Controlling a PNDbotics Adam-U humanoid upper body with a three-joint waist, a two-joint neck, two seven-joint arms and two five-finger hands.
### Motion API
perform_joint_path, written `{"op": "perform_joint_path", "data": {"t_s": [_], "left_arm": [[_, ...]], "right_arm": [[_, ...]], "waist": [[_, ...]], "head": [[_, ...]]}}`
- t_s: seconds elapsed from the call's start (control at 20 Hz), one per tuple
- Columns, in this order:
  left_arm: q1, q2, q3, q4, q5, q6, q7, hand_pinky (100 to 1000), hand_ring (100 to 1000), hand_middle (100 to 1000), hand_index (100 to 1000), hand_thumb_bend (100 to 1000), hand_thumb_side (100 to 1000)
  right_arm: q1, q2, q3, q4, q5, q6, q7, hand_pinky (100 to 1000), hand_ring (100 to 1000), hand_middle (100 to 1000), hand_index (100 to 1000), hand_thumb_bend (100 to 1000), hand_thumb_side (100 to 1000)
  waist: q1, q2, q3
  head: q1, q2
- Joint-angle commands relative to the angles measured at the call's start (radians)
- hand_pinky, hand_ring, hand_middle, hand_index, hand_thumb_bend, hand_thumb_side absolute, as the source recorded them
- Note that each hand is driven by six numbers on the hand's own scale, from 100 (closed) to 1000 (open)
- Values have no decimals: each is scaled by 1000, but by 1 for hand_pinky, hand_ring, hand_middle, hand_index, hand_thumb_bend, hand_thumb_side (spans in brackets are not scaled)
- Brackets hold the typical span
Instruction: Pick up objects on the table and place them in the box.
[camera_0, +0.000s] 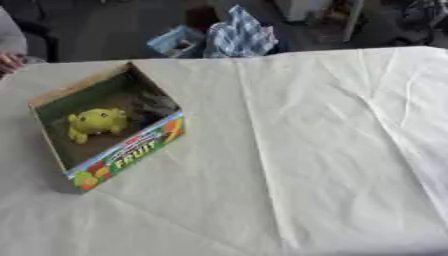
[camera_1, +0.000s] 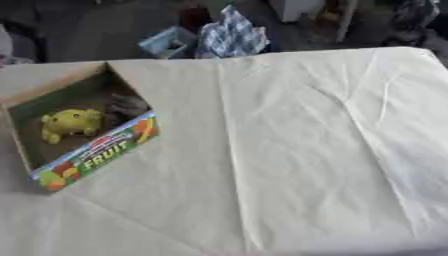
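One box (camera_0: 122, 152) sits on the table (camera_0: 306, 150), which is covered w/ a cream-white cloth (camera_1: 289, 165) showing long fold creases running away from the box toward the far edge and several wrinkles on the side well right of the box. Box is cardboard, open on top, turned at an angle, green inside w/ a tan rim; it's near the table's left edge. Front wall of the box has a colourful printed panel: "FRUIT" in yellow-green caps reads clearly, w/ a red/white/blue banner above it whose text is too blurred to read, plus fruit pics at both ends of the panel. Inside the box: a yellow toy (camera_0: 96, 122) w/ rounded body & small bumps, lying toward the left part of the floor, and just right of it a grey-brown object (camera_0: 153, 106) I can't ID. No other loose items visible on the cloth outside the box. Behind the box, beyond the table's far edge, dark floor w/ a light-blue basket (camera_0: 178, 42) and a blue-white checked cloth (camera_0: 241, 35) bunched just beside it. Neither robot hand shows in either view, so can't tell if fingers are apart or curled.
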Motion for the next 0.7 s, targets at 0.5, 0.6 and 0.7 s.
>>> {"op": "perform_joint_path", "data": {"t_s": [0.5,0.6,0.7], "left_arm": [[138,7,206,259,156,-70,297,519,634,586,687,712,367],[149,6,217,331,201,-96,318,518,634,586,687,714,365],[158,5,220,404,243,-123,327,517,635,586,688,714,360]], "right_arm": [[196,-66,196,615,-487,-134,-42,495,518,531,656,100,1000],[219,-47,249,695,-543,-166,-22,496,517,530,657,100,1000],[233,-27,297,761,-575,-194,-5,497,517,532,660,100,1000]], "waist": [[-12,-11,-13],[-10,-6,-17],[-6,-3,-19]], "head": [[-28,1],[-31,0],[-32,-1]]}}
